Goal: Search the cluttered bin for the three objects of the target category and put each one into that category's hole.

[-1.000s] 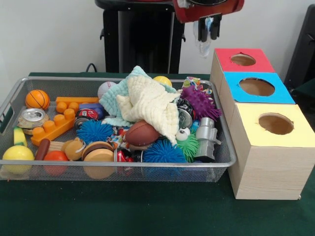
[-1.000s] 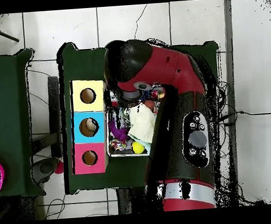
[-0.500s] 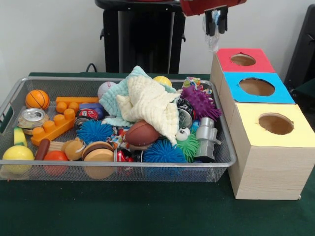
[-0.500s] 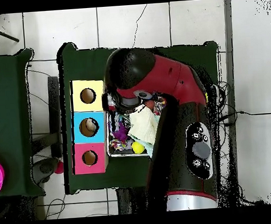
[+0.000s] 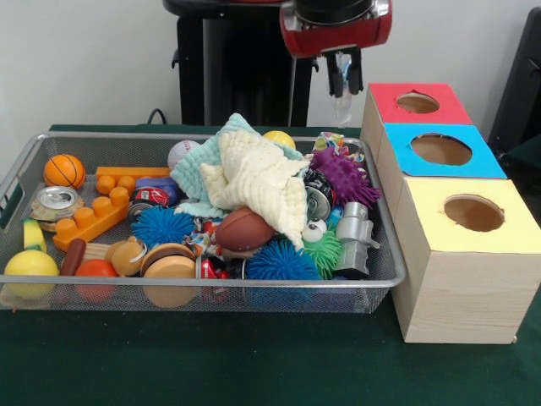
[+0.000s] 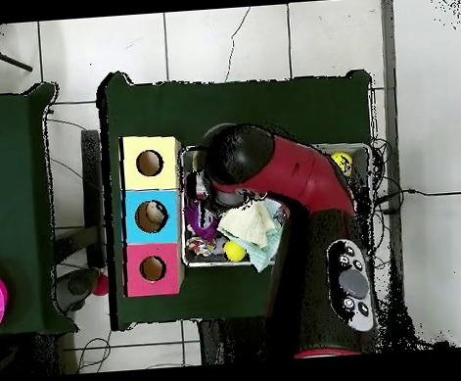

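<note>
My gripper (image 5: 343,83) hangs over the bin's far right corner, just left of the red box (image 5: 448,108). It is shut on a small clear plastic scrap (image 5: 341,108) that dangles below the fingertips. Three boxes stand in a row: red hole (image 5: 418,102), blue hole (image 5: 440,149), yellow hole (image 5: 473,212). The wire bin (image 5: 211,292) holds a cream cloth (image 5: 254,178), a brown football (image 5: 243,228), a purple spiky ball (image 5: 345,176), blue spiky balls (image 5: 279,262), and cans (image 5: 56,201). In the overhead view the red arm (image 6: 292,174) covers the gripper.
Orange toy bricks (image 5: 93,216), a small basketball (image 5: 64,170), a yellow ball (image 5: 30,266) and a toy burger (image 5: 169,266) fill the bin's left half. The boxes (image 6: 153,216) sit tight against the bin's side. Green cloth (image 5: 254,364) covers the table.
The gripper moved slightly left and lower, over the bin's far right corner, with the clear scrap still hanging from it. The bin's contents have not shifted.
</note>
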